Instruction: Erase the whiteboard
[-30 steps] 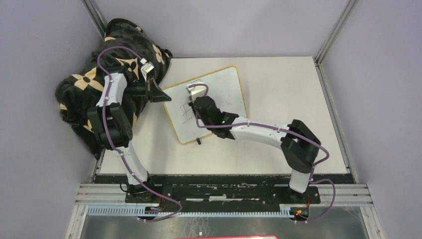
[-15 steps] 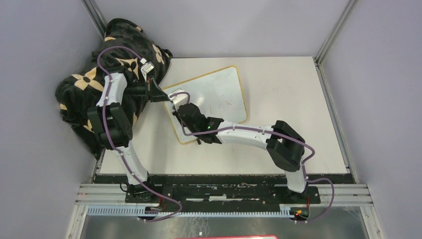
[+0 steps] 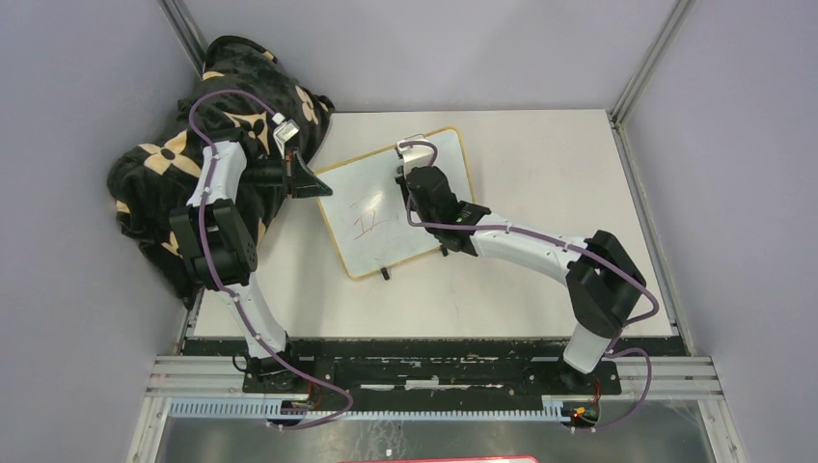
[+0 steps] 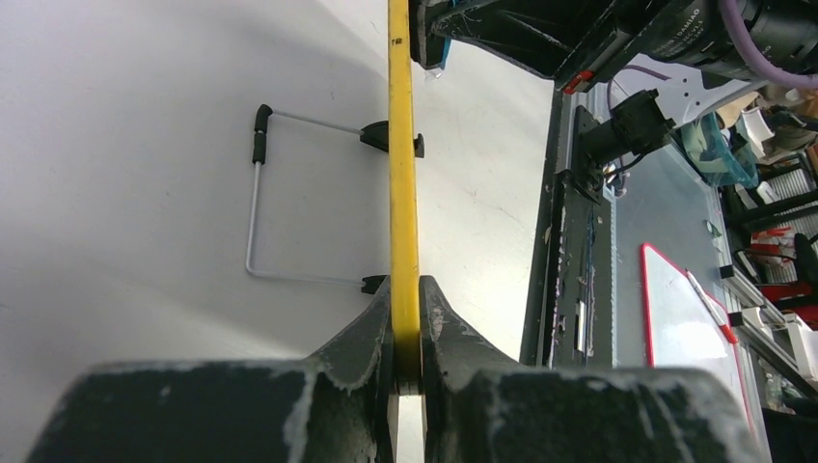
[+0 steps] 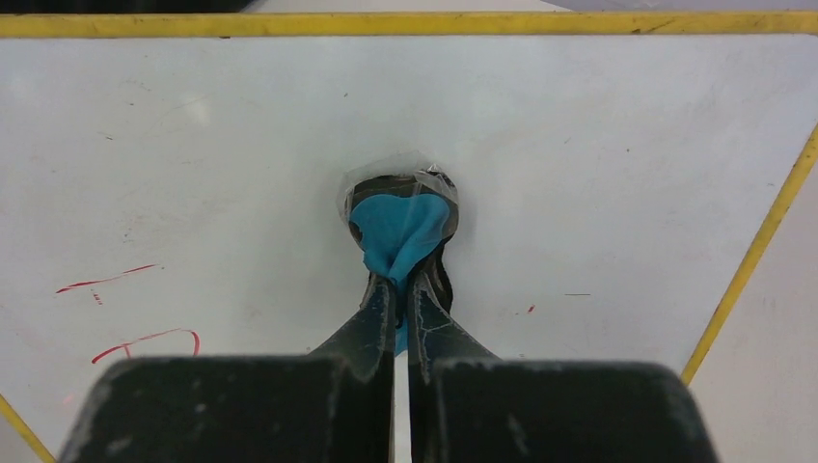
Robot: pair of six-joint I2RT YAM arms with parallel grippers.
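The whiteboard is sitting askew at centre frame, the left gripper clenching its yellow edge, while the right gripper, pinching a blue wiper, is pressing upper right after sweeping left; fewer red strokes are remaining, so erasing is nearing completion

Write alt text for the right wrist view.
The right gripper, shut on a small blue eraser pad, holds it against the whiteboard. Red strokes show at lower left; the yellow frame runs along the top and right edges.
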